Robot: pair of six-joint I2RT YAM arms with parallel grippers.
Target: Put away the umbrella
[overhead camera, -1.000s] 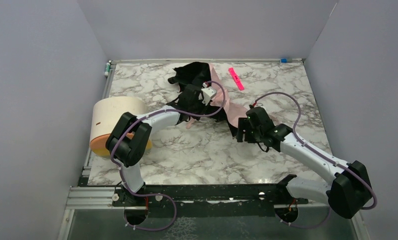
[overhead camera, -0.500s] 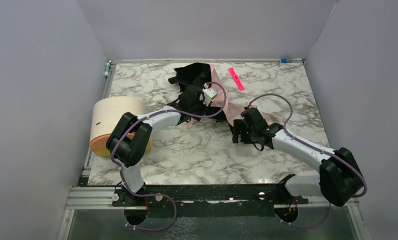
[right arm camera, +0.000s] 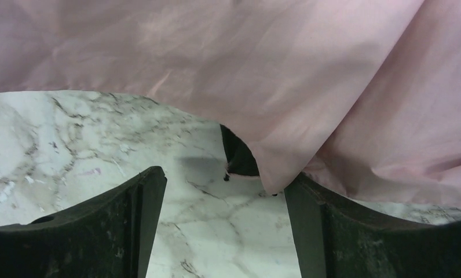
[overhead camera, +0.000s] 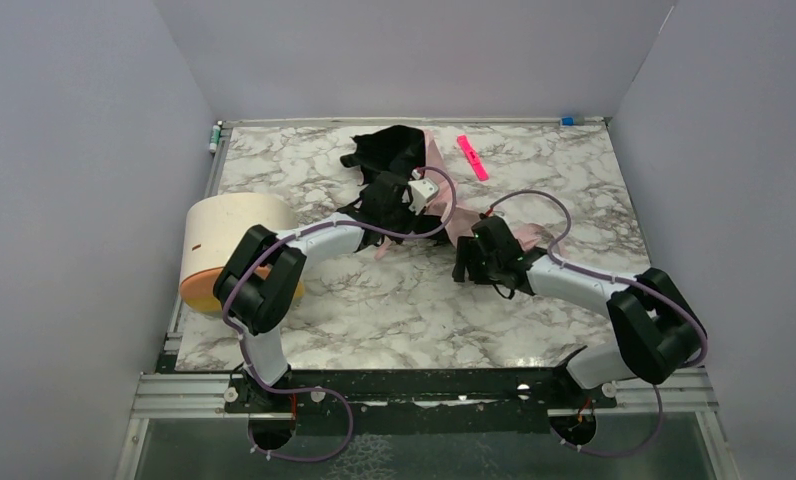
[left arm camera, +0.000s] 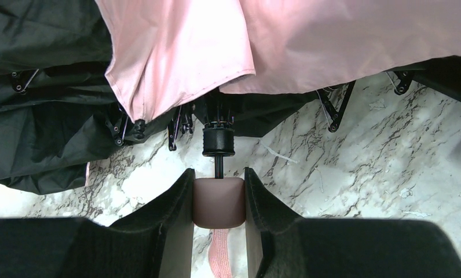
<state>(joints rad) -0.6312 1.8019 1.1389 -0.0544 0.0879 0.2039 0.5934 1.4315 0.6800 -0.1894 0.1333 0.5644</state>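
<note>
Marble-patterned table [overhead camera: 394, 310] fills the top view, boxed in by plain grey walls [overhead camera: 74, 150]. The umbrella [overhead camera: 389, 150] sprawls half-collapsed at 12 o'clock from the table's middle. Its pink fabric trails toward 4 o'clock, where the right gripper [overhead camera: 463, 264] meets the edge. The left gripper [overhead camera: 382, 195] sits amid the black lining. A pink strip [overhead camera: 472, 157] lies at 1 o'clock and a cream cylinder [overhead camera: 229, 240] at 9.

In the left wrist view, the jaws clamp the small pink handle [left arm camera: 218, 202]. The thin shaft [left arm camera: 218, 167] points straight to 12 o'clock into the canopy (the strap [left arm camera: 219, 260] hangs toward 6).

In the right wrist view, the jaws stand wide, gripping nothing. The pink hem lies just ahead and dips against the right-hand finger [right arm camera: 309, 220].
</note>
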